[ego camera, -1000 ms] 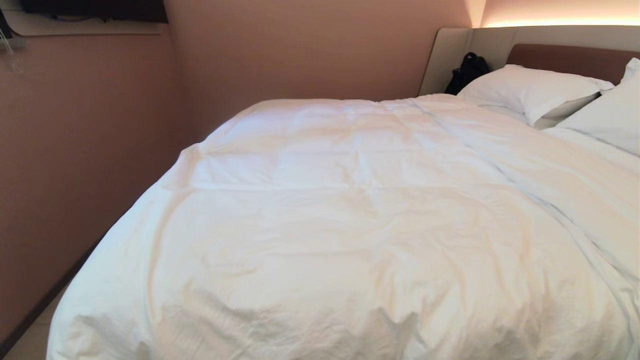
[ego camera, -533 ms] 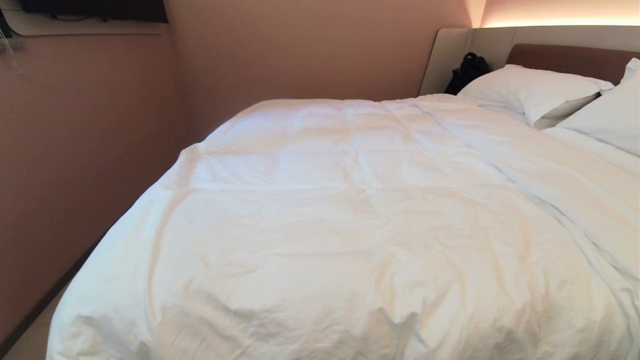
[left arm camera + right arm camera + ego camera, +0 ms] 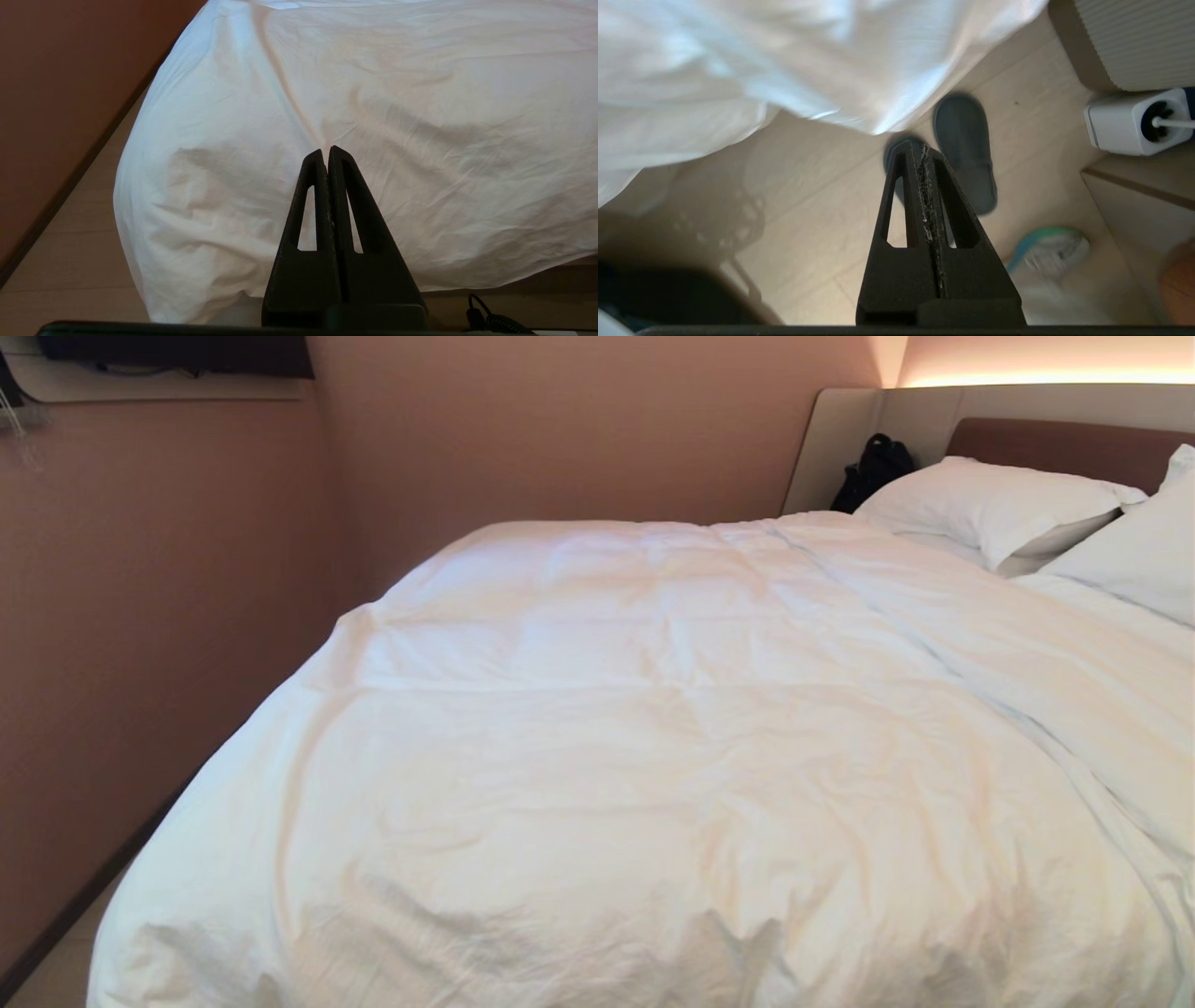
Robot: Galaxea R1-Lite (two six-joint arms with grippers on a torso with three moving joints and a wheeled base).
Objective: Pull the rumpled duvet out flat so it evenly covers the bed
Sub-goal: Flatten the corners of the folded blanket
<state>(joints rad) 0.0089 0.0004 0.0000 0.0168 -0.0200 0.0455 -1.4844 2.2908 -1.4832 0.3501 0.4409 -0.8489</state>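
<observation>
So my left gripper (image 3: pixel 327 150) is pinched closed with nothing in it, hanging over the near left part of the duvet (image 3: pixel 653 756). My right gripper (image 3: pixel 920 148) is also clamped empty, aimed down at the floor (image 3: pixel 808 196) beside the draped edge. One duvet spread across one bed (image 3: pixel 1055 443), two pillows (image 3: pixel 990 504) far right, two slippers (image 3: pixel 966 144) below.

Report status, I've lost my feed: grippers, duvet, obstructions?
Left gripper shut, empty, over duvet. Right gripper shut, empty, above floor. Slippers by bedside.
</observation>
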